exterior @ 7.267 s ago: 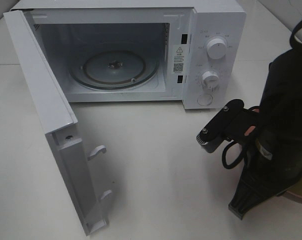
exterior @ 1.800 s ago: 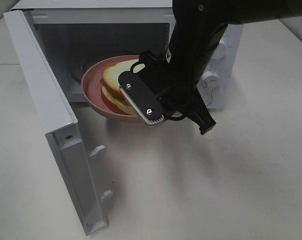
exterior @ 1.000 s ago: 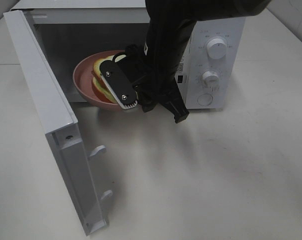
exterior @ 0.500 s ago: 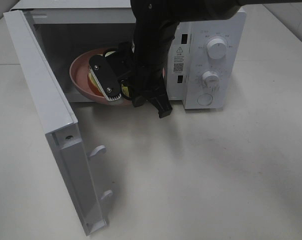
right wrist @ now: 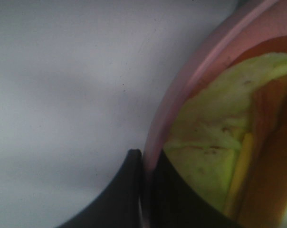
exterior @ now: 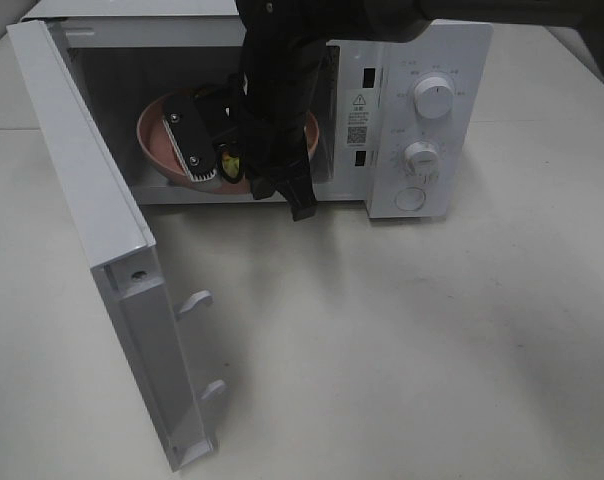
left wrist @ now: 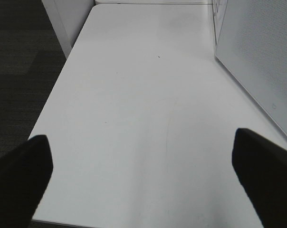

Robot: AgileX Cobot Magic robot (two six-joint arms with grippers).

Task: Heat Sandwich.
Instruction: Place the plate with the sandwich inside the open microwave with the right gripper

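Since half a second back, right arm has carried the plate (exterior: 150,138) deeper into the microwave (exterior: 427,60); it now sits mostly past the opening instead of at its lip. Nearest: door (exterior: 92,230) swung wide open, well clear of the arm's path. Left gripper (left wrist: 143,190) idle over bare table (left wrist: 134,95), jaws spread full, nothing between them. Right gripper (right wrist: 144,183) is pinched tight on the plate rim, one finger outside the rim and one inside. Sandwich (right wrist: 207,142) lies on the plate just beside the inner finger; from above only a sliver of yellow (exterior: 230,160) shows past the arm. Arm hides most of the plate, so cannot tell whether it is already down on the oven floor; probably just above it. Judgement for this step: hold the plate level so the sandwich does not slide, centre it in the cavity, lower until it bears, and only then let go. Back out straight and low, minding the top edge of the opening and the right-hand frame.
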